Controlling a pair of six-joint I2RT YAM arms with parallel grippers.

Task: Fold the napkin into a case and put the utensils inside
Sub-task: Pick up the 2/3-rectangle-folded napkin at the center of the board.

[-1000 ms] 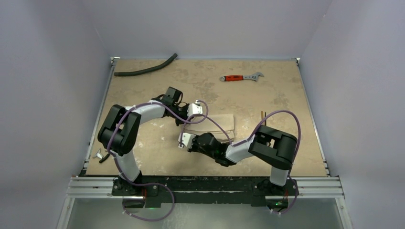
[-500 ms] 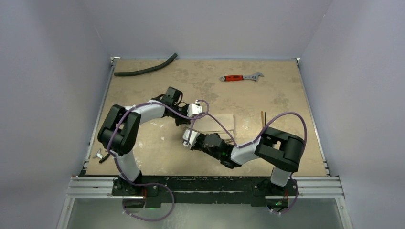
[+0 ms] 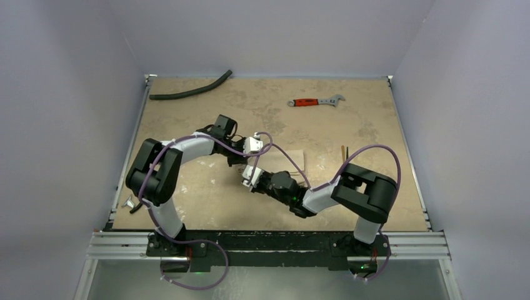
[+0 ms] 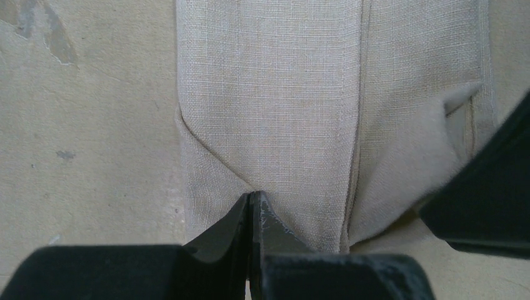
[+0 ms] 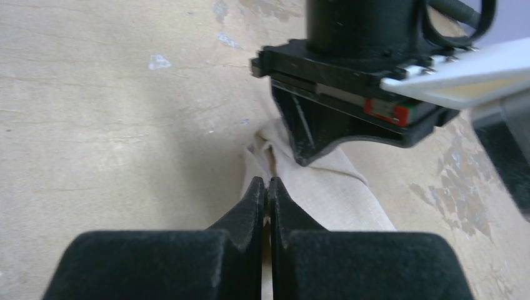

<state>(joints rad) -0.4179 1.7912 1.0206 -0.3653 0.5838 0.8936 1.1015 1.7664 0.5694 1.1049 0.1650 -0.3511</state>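
The beige napkin (image 3: 299, 161) lies folded into a narrow strip mid-table, partly hidden under both arms. In the left wrist view the napkin (image 4: 275, 106) shows long lengthwise folds. My left gripper (image 3: 242, 159) (image 4: 252, 197) is shut, pinching the strip's left end. My right gripper (image 3: 249, 177) (image 5: 267, 182) is shut on the same end of the napkin (image 5: 325, 194), just in front of the left gripper (image 5: 350, 81). The thin gold utensils (image 3: 343, 152) lie to the right of the napkin, mostly hidden behind the right arm.
A red-handled wrench (image 3: 314, 101) lies near the far edge, slightly right of centre. A curved black hose (image 3: 190, 92) lies at the far left corner. A small dark and silver object (image 3: 132, 204) sits at the table's left edge. Purple cables loop over the napkin.
My right gripper has moved up and away from the near edge, carrying the napkin's edge toward the left gripper. The napkin looks narrower. The left gripper has stayed nearly still.
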